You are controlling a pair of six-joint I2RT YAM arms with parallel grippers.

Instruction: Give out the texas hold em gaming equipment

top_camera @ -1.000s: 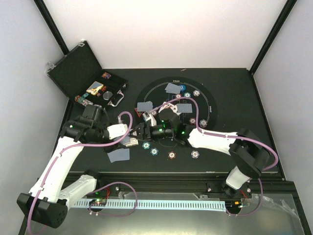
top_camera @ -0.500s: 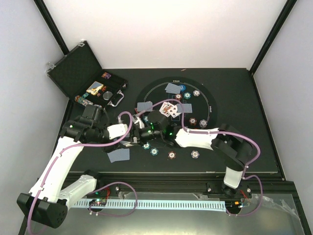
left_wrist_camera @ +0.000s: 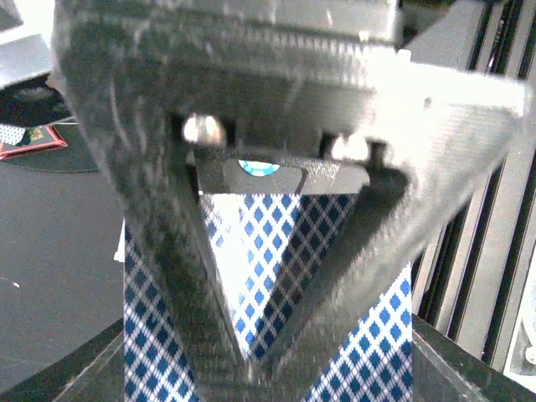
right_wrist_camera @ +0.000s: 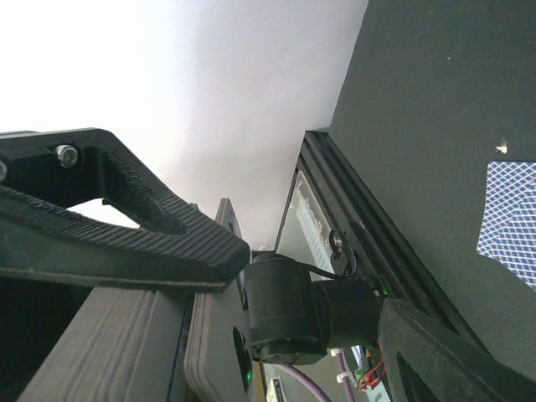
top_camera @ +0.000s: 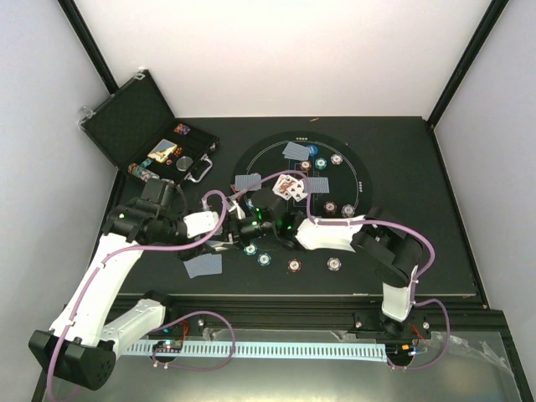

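Observation:
My left gripper (top_camera: 221,240) is shut on a deck of blue-diamond-backed cards (left_wrist_camera: 276,251), held above the table's near left part; the fingers (left_wrist_camera: 167,276) meet in a V over the deck. My right gripper (top_camera: 244,229) is right beside it, open and empty (right_wrist_camera: 314,285). Face-up cards lie on the round mat (top_camera: 362,180). Face-down cards lie at the mat's back (top_camera: 295,151), left (top_camera: 248,182) and middle (top_camera: 316,184); one lies on the table near me (top_camera: 203,265). Chips sit on the mat (top_camera: 320,163) and in front of it (top_camera: 294,265).
The open black case (top_camera: 134,117) with more chips stands at the back left. A red triangle marker (left_wrist_camera: 33,142) lies at the mat's left edge. A teal chip (left_wrist_camera: 258,167) lies just past the deck. The table's rail (top_camera: 293,297) runs along the near edge.
My right gripper has swung left from over the mat to beside my left gripper, uncovering the face-up cards. The left arm has stayed still with the deck.

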